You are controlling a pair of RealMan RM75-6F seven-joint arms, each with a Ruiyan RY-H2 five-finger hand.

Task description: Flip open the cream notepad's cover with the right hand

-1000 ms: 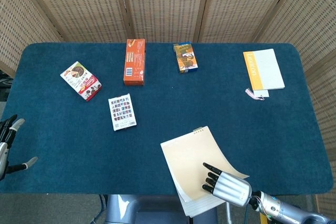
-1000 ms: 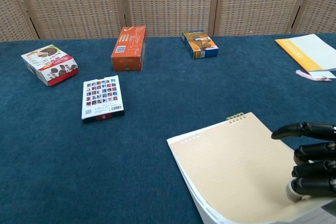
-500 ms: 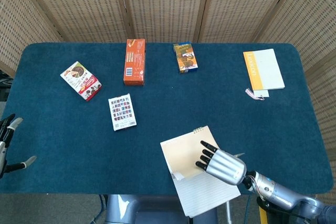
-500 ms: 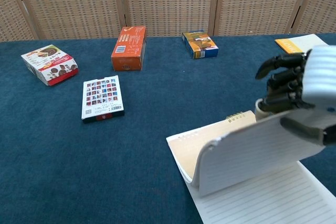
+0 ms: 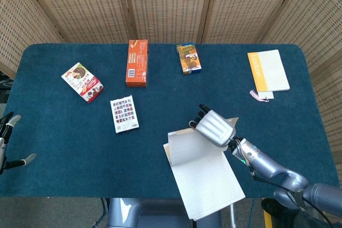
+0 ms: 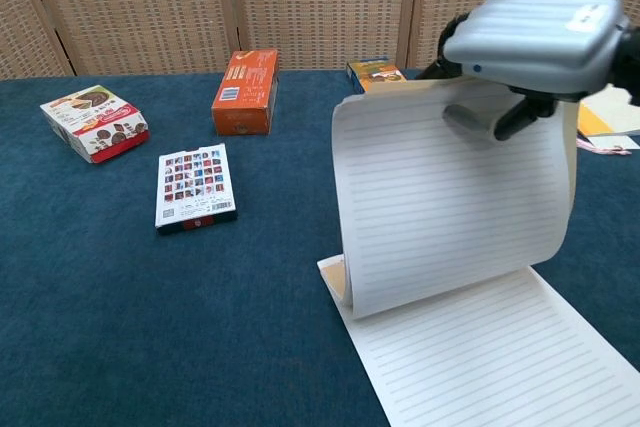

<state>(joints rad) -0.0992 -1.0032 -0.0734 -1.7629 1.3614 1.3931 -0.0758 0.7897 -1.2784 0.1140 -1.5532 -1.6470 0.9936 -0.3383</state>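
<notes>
The cream notepad (image 5: 206,182) lies at the table's near edge, its lined white page (image 6: 490,357) bared. My right hand (image 5: 214,126) (image 6: 530,37) holds the cover (image 6: 450,197) by its free edge, thumb in front and fingers behind. The cover stands nearly upright and bowed over the spine end, its lined inner face toward the chest camera. A strip of cream (image 6: 338,277) shows at the pad's left corner. My left hand (image 5: 8,145) hangs off the table's left front edge, fingers apart and holding nothing.
Behind the pad on the blue cloth lie a card pack (image 5: 124,114), an orange box (image 5: 137,62), a red-and-white snack box (image 5: 82,82) and a small blue-orange box (image 5: 188,58). An orange-edged booklet (image 5: 268,71) with a pink tag (image 5: 260,96) sits far right.
The right hand has risen and swung away from the near edge, lifting the cover from flat on the pad to nearly upright. The lined page now shows. The left hand barely moved.
</notes>
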